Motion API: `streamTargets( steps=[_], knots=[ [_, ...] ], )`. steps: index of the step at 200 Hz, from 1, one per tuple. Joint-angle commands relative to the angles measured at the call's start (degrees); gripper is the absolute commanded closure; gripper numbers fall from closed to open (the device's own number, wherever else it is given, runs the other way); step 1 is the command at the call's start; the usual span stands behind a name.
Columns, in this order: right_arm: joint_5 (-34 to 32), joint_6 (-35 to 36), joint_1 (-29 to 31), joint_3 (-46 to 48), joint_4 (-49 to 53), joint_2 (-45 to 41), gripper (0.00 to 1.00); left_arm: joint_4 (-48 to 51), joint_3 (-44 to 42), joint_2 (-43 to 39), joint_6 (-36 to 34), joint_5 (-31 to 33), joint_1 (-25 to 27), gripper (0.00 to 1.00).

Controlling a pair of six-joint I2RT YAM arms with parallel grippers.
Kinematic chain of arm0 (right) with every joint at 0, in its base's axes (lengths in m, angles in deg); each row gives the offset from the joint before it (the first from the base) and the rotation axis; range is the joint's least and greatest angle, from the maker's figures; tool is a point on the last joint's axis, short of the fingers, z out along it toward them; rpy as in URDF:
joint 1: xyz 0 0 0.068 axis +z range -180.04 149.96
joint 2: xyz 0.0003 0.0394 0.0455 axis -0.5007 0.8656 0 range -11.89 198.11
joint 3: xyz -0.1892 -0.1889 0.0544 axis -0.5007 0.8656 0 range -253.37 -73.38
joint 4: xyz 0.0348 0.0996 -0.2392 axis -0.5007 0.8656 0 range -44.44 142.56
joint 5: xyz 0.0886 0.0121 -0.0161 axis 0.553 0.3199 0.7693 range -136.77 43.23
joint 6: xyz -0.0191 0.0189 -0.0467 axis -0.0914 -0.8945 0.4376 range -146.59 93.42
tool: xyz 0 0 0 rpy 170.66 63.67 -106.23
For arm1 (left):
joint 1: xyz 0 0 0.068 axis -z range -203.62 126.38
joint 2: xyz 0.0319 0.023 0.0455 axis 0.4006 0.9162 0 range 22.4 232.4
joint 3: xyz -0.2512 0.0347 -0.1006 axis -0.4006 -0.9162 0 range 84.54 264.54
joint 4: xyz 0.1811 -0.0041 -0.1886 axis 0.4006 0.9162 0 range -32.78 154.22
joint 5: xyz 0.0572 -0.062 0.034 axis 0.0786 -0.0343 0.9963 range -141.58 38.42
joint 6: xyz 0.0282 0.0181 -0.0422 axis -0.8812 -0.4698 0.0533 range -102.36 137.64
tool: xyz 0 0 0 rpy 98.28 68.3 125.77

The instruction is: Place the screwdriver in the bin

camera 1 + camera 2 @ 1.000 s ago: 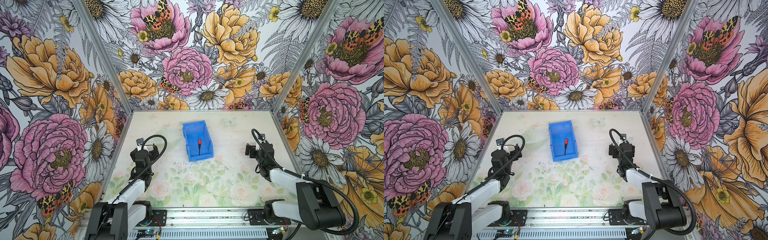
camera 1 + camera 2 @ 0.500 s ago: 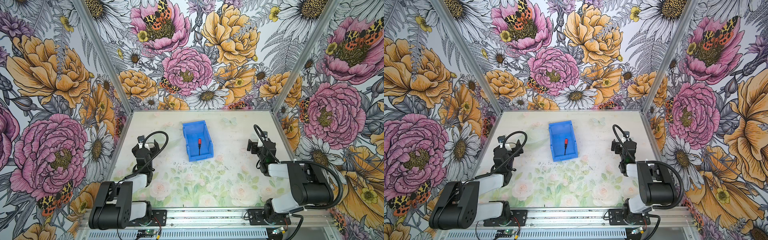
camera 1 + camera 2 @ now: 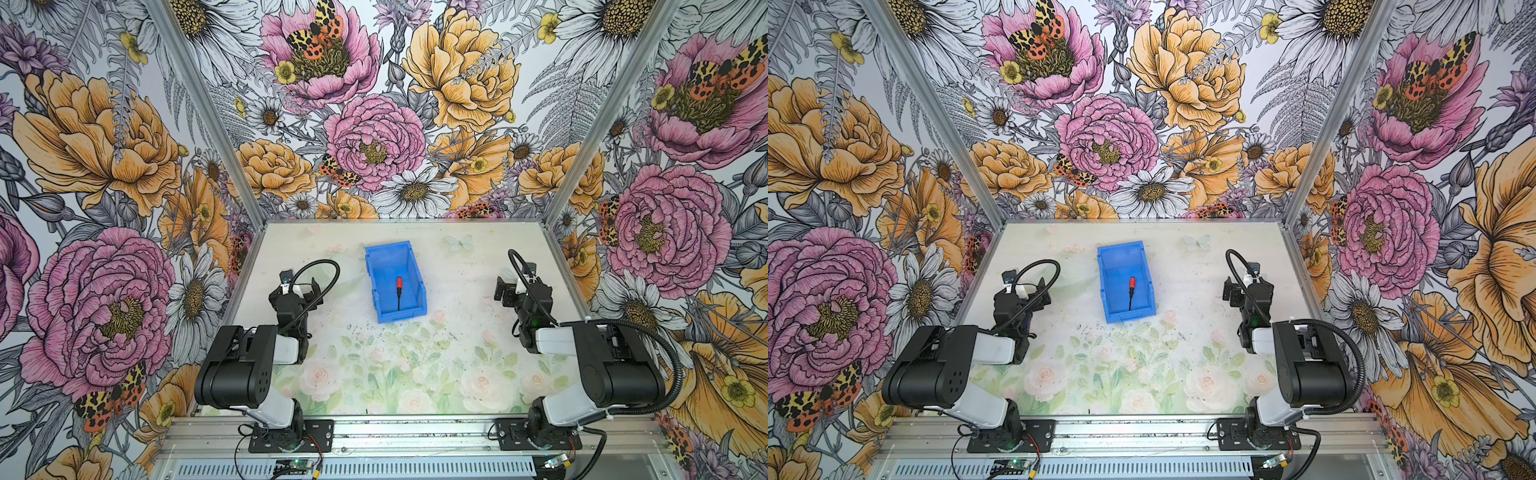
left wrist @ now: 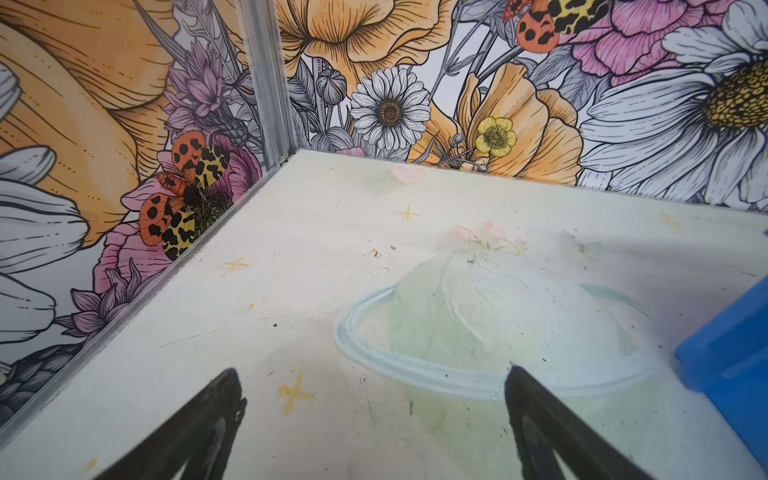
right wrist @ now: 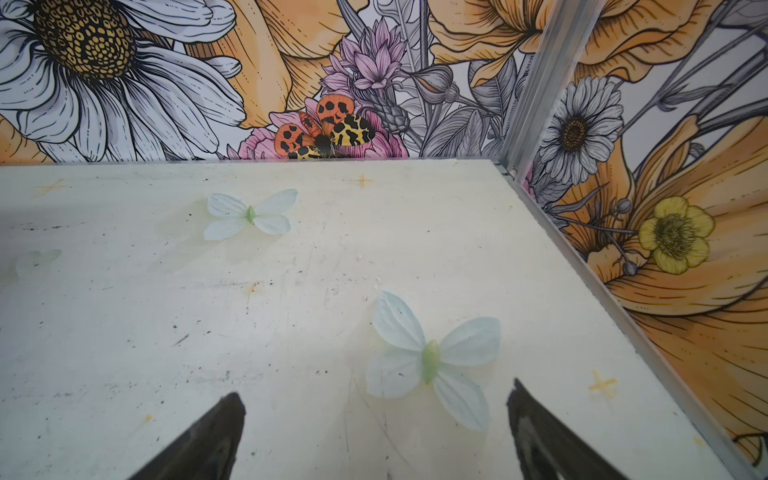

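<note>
Emptiness between the fingers (image 4: 216, 399) of the left hand (image 4: 372, 374): spread to full width, gripping nothing, touching nothing. Poised low over the pale desk (image 3: 374, 365), near the left wall, aimed at the back-left corner. Left arm (image 3: 249, 365) folded tight, elbow bunched up over its base on the front rail, forearm reaching away from the rail.

Further right, mid-desk and between the two hands, well apart from both: the bin (image 3: 388, 266), blue, standing upright, lower front lip toward the rail. One blue corner of it (image 4: 731, 374) at the edge of the left wrist view. Inside, flat on the bin's floor: the screwdriver (image 3: 399, 291), red handle toward the back wall, dark shaft toward the lip; likewise in both top views (image 3: 1131, 291). Only bare, scuffed desk between bin and either hand.

Rightmost, the right hand (image 5: 374, 395): fingers just as wide, equally empty, low over a pale printed butterfly (image 5: 430, 357) near the right wall. Right arm (image 3: 615, 370) folded like its twin, elbow over the rail, hand (image 3: 509, 289) facing the back wall.
</note>
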Motion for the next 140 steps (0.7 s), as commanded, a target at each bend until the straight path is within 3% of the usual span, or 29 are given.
streamTargets(
  steps=[1,101,140],
  knots=[
    [0.55,-0.62,-0.01,-0.02,-2.49,-0.24,0.0,0.02,1.99,-0.02,-0.85,2.58,1.04,0.01],
    [0.54,-0.63,0.03,0.03,-2.49,-0.23,0.01,-0.33,2.04,0.2,-1.83,3.38,1.94,0.01],
    [0.59,-0.61,0.05,0.04,-2.48,-0.23,0.0,0.76,2.39,0.02,-1.21,0.4,0.5,0.01]
  ],
)
